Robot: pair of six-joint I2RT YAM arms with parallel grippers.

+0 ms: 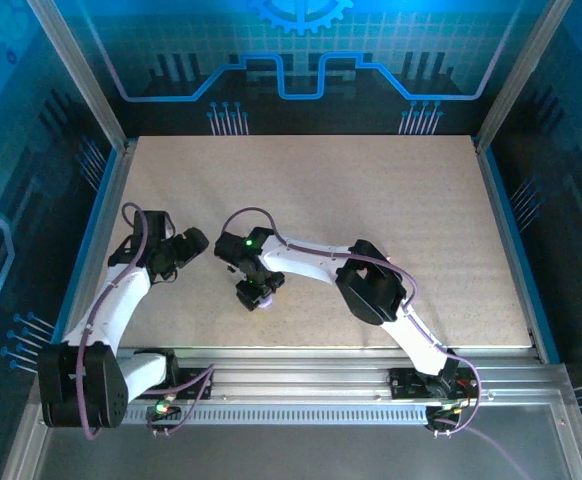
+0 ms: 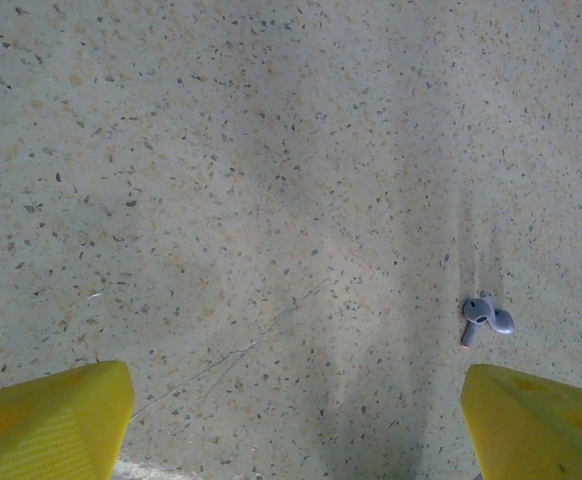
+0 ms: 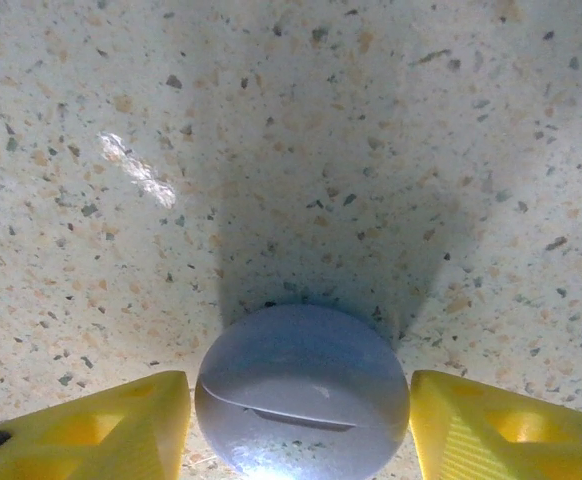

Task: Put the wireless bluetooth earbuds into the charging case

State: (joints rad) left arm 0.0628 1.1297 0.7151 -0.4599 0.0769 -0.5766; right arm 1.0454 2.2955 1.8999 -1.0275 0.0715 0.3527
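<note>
Left gripper [image 2: 293,410]: smooth yellow wedge-shaped fingers are standing spread wide over the matte, speckled tabletop [image 2: 221,150], gripping nothing. Two glossy lilac-grey earbuds [image 2: 486,318], bulbous with short stems, are lying on the tabletop near the finger at the view's right. Right gripper [image 3: 299,400]: hollow yellow fingers are flanking the smooth, round lavender charging case [image 3: 303,370] with its thin lid seam; whether they are pressing it cannot be told.

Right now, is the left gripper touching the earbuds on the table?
Apart. In the left wrist view, bare table shows between the earbuds and the nearer finger of the open left gripper.
</note>
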